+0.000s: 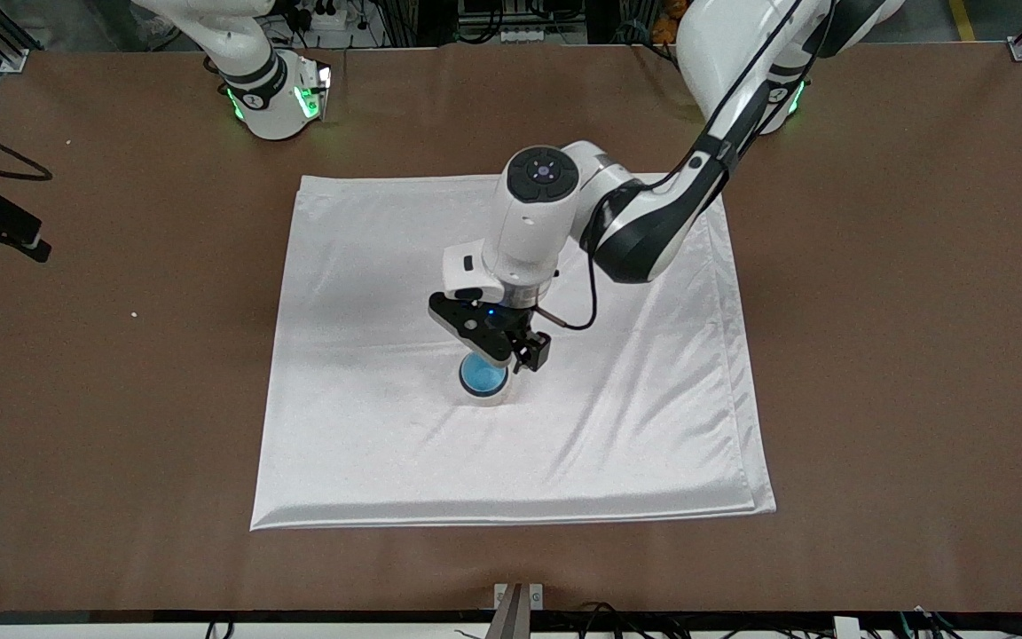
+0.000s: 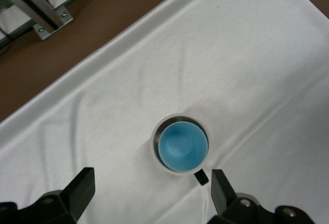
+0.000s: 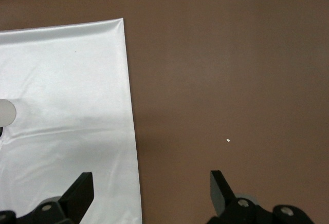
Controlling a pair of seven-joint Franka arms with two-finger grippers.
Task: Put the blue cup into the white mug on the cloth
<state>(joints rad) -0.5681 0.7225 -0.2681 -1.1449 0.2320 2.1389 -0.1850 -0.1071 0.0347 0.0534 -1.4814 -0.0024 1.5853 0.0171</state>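
Table (image 1: 875,355): a wide brown top, flat and matte; a few small white specks lie on it toward the right arm's end
Room: black cables and metal frame posts stand along the edge where the two robot bases are; a metal bracket (image 1: 518,596) sits at the middle of the edge nearest the front camera
Cloth (image 1: 369,444): a large shiny white square in the middle of the table, with soft creases and a folded double edge toward the left arm's end and along the side nearest the front camera
White mug (image 2: 154,141): it stands upright on the cloth, a little nearer to the front camera than the cloth's middle; only its rim and a short black piece of its handle show around the cup
Blue cup (image 2: 183,146): it sits upright inside the white mug, its bright blue inside facing up
Left gripper (image 1: 492,341): it hangs over the mug and the cup, its fingers (image 2: 82,188) spread apart on both sides and touching nothing
Right gripper (image 3: 151,189): it waits over the bare brown table just beside the cloth's edge at the right arm's end, fingers apart and empty
Open room: wide bare strips of table lie all around the cloth, the widest at the two ends; the cloth around the mug carries nothing else
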